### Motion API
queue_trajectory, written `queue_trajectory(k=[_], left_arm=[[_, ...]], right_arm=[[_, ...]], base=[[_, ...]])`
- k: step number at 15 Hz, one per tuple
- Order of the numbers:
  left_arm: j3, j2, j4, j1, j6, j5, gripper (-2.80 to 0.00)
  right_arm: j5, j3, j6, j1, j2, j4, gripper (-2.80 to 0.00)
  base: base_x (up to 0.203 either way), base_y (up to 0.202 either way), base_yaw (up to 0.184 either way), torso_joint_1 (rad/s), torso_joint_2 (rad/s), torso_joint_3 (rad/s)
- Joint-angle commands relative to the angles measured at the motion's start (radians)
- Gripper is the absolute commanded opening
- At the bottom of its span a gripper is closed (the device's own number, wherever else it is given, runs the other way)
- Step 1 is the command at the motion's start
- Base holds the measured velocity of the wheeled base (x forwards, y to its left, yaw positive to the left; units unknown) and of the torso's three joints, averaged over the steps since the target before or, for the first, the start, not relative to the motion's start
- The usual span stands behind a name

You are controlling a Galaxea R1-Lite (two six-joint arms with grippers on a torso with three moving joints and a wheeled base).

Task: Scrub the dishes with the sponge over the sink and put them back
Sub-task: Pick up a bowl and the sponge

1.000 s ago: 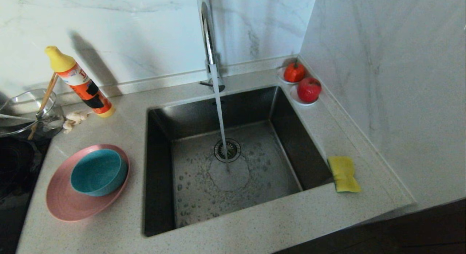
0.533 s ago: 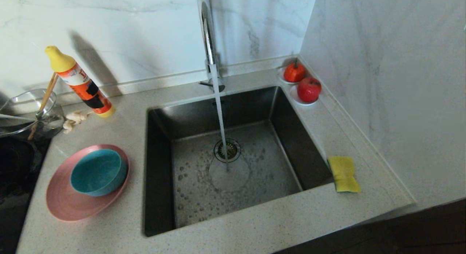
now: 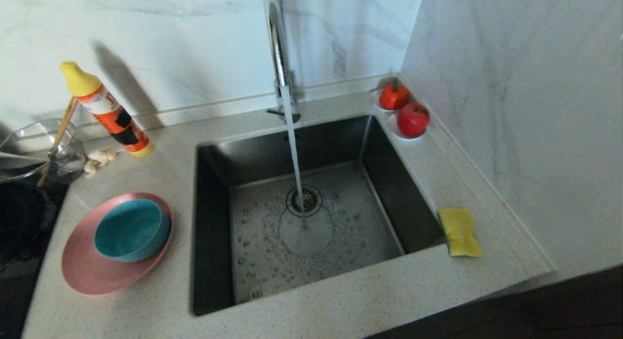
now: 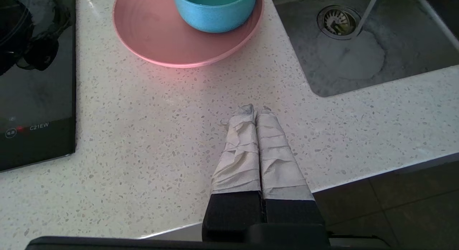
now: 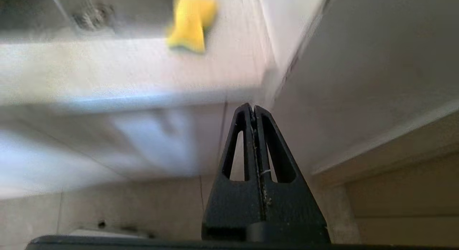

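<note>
The pink plate (image 3: 87,266) lies on the counter left of the sink (image 3: 214,232), with the teal bowl (image 3: 130,229) standing in it. Brown chopsticks (image 3: 61,130) lean in a glass bowl at the far left. The yellow sponge (image 3: 458,232) rests on the counter at the sink's right rim. Water runs from the tap (image 3: 275,42) onto the sink floor just in front of the drain strainer (image 3: 304,200). Neither arm shows in the head view. My left gripper (image 4: 255,110) is shut and empty above the counter's front edge, short of the plate (image 4: 161,38) and bowl (image 4: 215,9). My right gripper (image 5: 251,107) is shut, empty, below and in front of the counter, the sponge (image 5: 190,22) beyond it.
An orange bottle with a yellow cap (image 3: 104,110) stands in front of the back wall beside the glass bowl (image 3: 29,149). Garlic cloves (image 3: 100,159) lie near it. Two red fruits on white saucers (image 3: 404,113) sit at the back right corner. A black hob (image 4: 36,81) borders the counter's left. A wall stands right.
Nothing has moved in the head view; only the water keeps running and the bubbles on the sink floor shift.
</note>
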Motion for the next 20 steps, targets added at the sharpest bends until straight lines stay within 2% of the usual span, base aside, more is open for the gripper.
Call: queue_trajectory(k=[1,5,10,13,20], left_arm=[[0.000,0.001,0.001,0.000,0.001,0.001,-2.80],[0.000,0.001,0.001,0.000,-0.001,-0.001,-2.80],[0.000,0.001,0.001,0.000,-0.002,-0.001,-2.80],[0.000,0.001,0.001,0.000,-0.002,0.000,-2.80],[0.000,0.001,0.001,0.000,-0.002,-0.001,-2.80]], right_arm=[[0.044,-0.183,0.001,0.000,0.004,0.169,-2.80],[0.237,-0.478,-0.005,-0.001,0.085,0.454,-2.80],[0.340,-0.581,-0.004,-0.031,0.294,0.488,-2.80],[0.362,-0.617,-0.014,-0.059,0.460,0.484,-2.80],[0.353,-0.746,-0.017,-0.064,0.810,0.482,-2.80]], base=[[0.000,0.000,0.000,0.000,0.00,0.000],[0.000,0.000,0.000,0.000,0.00,0.000],[0.000,0.000,0.000,0.000,0.00,0.000],[0.000,0.000,0.000,0.000,0.00,0.000],[0.000,0.000,0.000,0.000,0.00,0.000]])
